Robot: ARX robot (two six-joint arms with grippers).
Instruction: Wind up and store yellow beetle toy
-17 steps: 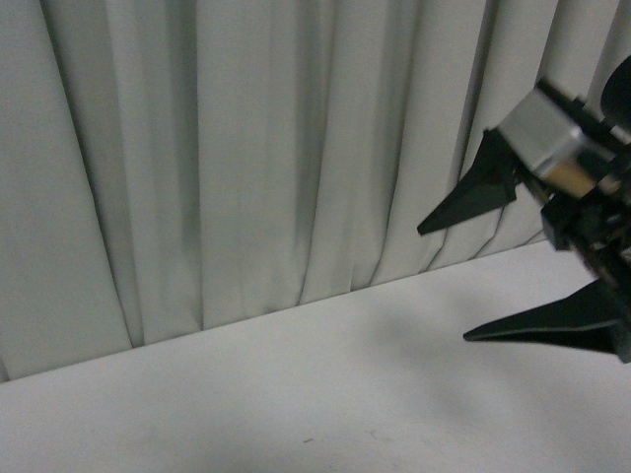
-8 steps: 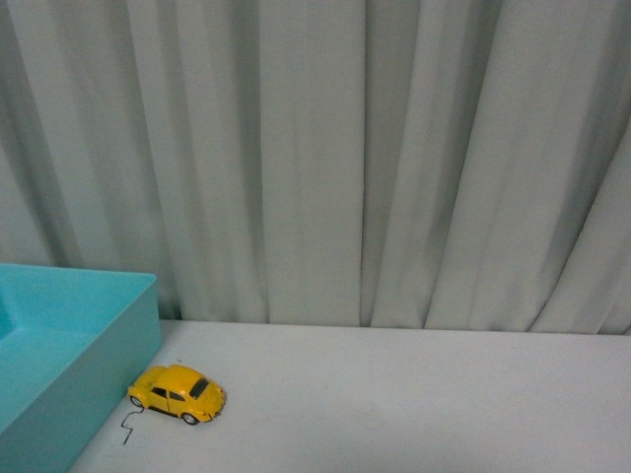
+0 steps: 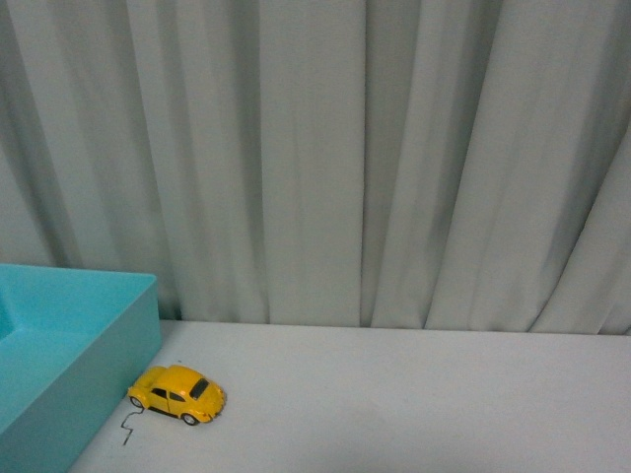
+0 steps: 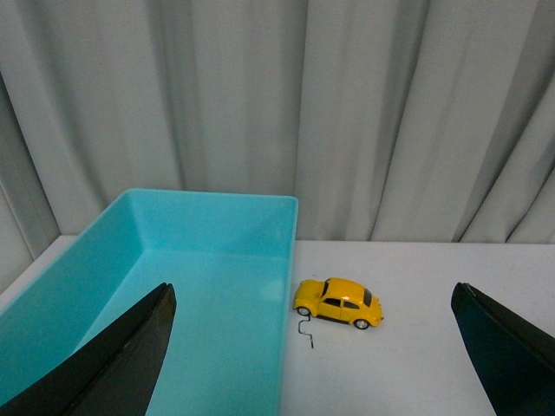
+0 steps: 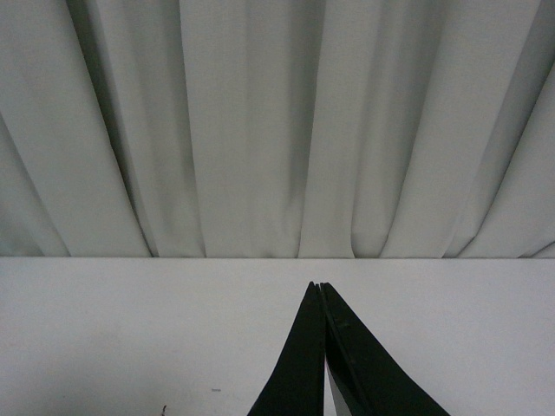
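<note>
- yellow beetle toy [image 3: 177,393] sits upright on its wheels on the white table [image 3: 424,404], outside the turquoise bin [image 3: 94,389] and just beside its outer wall.
- Short dark bent wire [image 3: 128,428] lies on the table at the bin-side end of the car; can't tell if it's attached.
- Left gripper [image 4: 312,288]: spread wide, holding nothing, in the air. One black finger [image 4: 130,355] is over the bin, the other over bare table.
- Right gripper [image 5: 317,286]: fingers pressed together tip to tip, nothing between them, over bare table well away from the car.
- Pleated grey curtain [image 3: 315,158] hangs behind the table.
</note>
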